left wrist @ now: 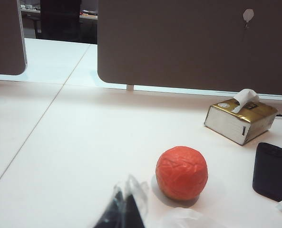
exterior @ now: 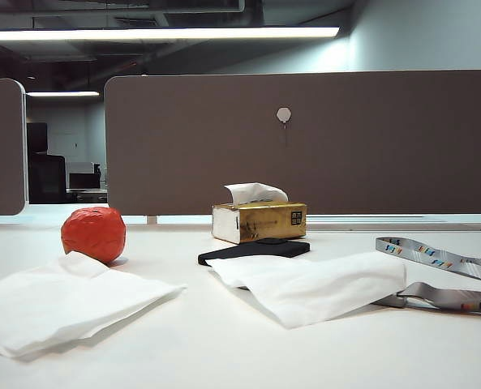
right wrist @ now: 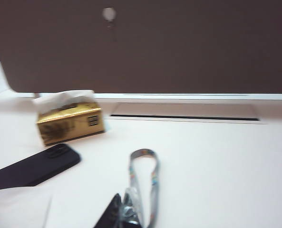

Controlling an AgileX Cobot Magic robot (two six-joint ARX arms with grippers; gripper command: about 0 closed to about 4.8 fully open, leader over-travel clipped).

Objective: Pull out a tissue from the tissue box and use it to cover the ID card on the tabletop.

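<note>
The gold tissue box [exterior: 259,221] stands mid-table with a white tuft on top; it also shows in the left wrist view [left wrist: 240,118] and the right wrist view [right wrist: 70,122]. A single white tissue [exterior: 313,284] lies flat in front of it on the tabletop [exterior: 224,348]. The grey lanyard [exterior: 439,261] runs under the tissue's right edge. The ID card is hidden. Neither arm shows in the exterior view. My left gripper [left wrist: 125,197] is shut and empty, near the red ball. My right gripper [right wrist: 123,197] is shut and empty, just beside the lanyard loop [right wrist: 152,180].
A red ball [exterior: 93,233] sits at the left, behind a thick layered napkin [exterior: 57,304]. A black phone-like slab [exterior: 255,250] lies against the box's front. A brown partition [exterior: 305,146] walls off the table's far edge.
</note>
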